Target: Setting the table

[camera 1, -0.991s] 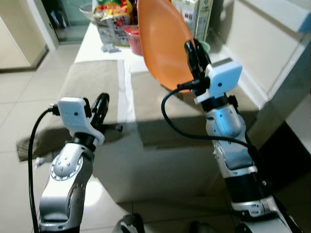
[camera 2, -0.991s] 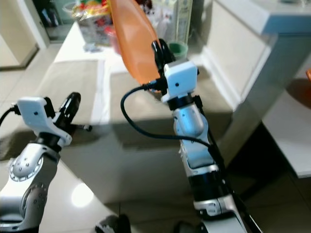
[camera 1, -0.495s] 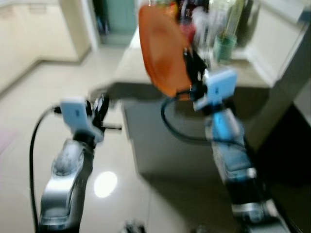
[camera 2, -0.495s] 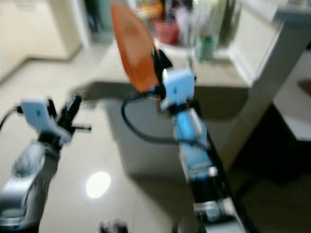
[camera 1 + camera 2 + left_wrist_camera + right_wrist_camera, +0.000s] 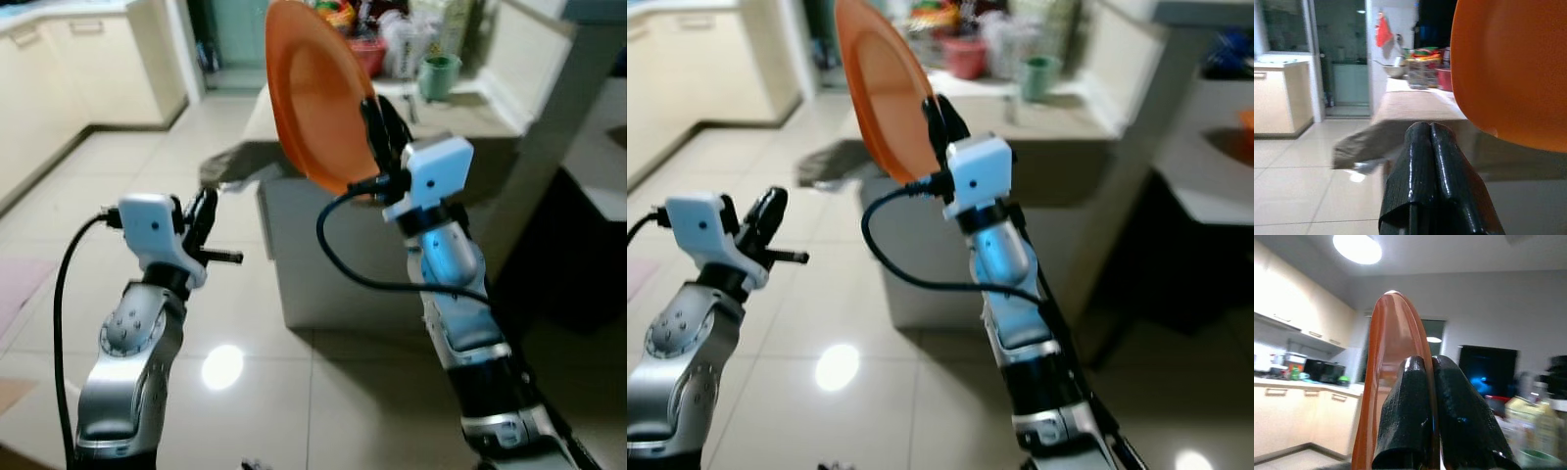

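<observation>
My right gripper [image 5: 377, 116] is shut on the lower edge of a large orange plate [image 5: 312, 93], which it holds up on edge, high in front of me. In the right wrist view the plate's rim [image 5: 1393, 372] runs between the two black fingers [image 5: 1408, 416]. My left gripper [image 5: 204, 210] is raised at the left, shut, holding nothing; its closed fingers [image 5: 1430, 171] point toward the table. The plate [image 5: 1508, 68] hangs at the upper corner of the left wrist view.
A white table [image 5: 470, 117] with a grey cloth [image 5: 235, 162] draped over its near end stands ahead. At its far end are a green cup [image 5: 438, 76], a red bowl [image 5: 367, 54] and food packets. Cream cabinets [image 5: 59, 78] line the left; tiled floor lies below.
The whole view has shifted: the camera has pulled back and turned, so the table now lies farther off and floor shows below. The plate stays held in my right gripper.
</observation>
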You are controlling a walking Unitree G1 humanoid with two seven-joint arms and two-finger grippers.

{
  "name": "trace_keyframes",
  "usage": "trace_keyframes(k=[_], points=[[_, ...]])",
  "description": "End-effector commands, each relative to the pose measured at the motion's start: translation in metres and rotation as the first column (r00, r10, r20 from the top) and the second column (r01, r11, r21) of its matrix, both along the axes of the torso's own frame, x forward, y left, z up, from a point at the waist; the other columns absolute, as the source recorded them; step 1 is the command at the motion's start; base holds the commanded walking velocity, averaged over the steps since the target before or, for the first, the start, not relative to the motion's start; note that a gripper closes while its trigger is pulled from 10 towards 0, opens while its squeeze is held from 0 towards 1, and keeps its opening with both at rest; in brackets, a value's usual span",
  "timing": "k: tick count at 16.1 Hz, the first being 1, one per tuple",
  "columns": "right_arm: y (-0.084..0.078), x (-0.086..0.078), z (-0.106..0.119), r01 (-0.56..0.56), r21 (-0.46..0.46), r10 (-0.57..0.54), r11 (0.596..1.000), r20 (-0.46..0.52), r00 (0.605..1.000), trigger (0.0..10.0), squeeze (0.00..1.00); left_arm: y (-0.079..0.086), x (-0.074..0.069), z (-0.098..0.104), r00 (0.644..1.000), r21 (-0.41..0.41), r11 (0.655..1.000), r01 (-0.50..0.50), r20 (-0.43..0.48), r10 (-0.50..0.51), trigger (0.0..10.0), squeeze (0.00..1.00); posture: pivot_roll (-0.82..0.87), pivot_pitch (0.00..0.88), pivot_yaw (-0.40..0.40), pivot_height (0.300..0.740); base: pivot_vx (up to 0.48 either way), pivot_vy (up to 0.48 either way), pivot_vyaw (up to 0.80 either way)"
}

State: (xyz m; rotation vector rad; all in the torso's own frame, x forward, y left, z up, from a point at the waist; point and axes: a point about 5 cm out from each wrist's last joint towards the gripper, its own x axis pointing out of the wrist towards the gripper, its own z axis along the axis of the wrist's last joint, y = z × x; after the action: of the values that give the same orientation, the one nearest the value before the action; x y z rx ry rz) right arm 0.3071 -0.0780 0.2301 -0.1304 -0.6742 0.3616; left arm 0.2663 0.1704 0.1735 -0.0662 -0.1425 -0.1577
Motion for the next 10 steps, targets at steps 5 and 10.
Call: trace_keyframes(k=[5, 10], points=[[-0.0046, -0.001, 0.009, 0.021, 0.003, -0.021, 1.0, 0.047, 0.999, 0.0, 0.09, -0.0081, 0.0033, -0.0017, 0.999, 0.02, 0.999, 0.041, -0.01, -0.041, 10.0, 0.0, -0.1, 0.001, 0.093, 0.74, 0.0, -0.464, 0.0], [-0.0039, -0.0005, 0.008, 0.02, -0.001, -0.02, 1.0, 0.045, 0.999, 0.0, 0.09, -0.0091, 0.0043, -0.0029, 0.999, 0.032, 0.998, 0.045, -0.013, -0.045, 10.0, 0.0, -0.1, 0.0, 0.095, 0.74, 0.0, -0.454, 0.0]])
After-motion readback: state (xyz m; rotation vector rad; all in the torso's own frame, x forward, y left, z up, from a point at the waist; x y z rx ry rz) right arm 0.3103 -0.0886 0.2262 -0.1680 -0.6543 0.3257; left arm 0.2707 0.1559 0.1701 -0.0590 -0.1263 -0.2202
